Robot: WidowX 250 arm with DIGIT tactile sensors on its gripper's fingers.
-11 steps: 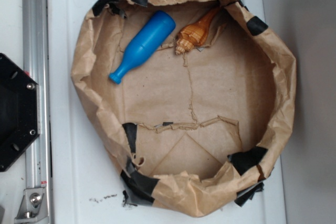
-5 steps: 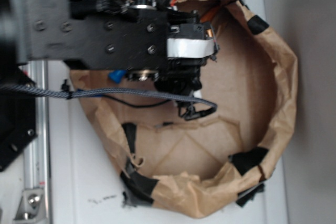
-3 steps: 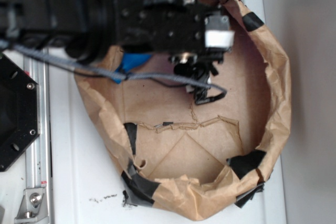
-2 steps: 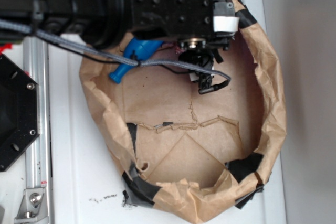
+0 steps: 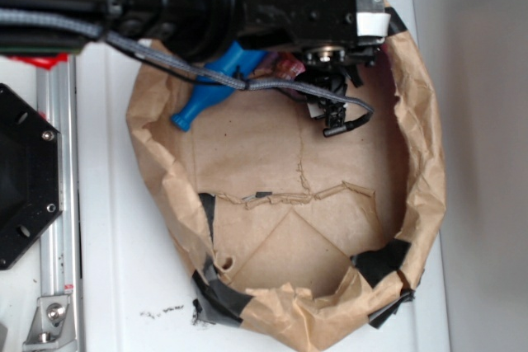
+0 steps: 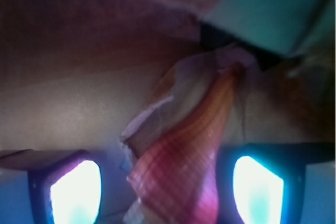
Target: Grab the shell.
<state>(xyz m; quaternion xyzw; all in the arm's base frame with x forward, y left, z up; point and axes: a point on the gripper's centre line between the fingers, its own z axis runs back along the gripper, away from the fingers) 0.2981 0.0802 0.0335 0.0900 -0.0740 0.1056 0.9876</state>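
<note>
One glossy orange-brown ridged conch shell (image 6: 184,156) (mostly hidden under the arm in the exterior view); one blue plastic bottle (image 5: 210,92); one round brown paper basin (image 5: 421,204) patched with black tape; one black robot gripper (image 6: 168,192) with two glowing fingers (image 6: 76,192).
</note>
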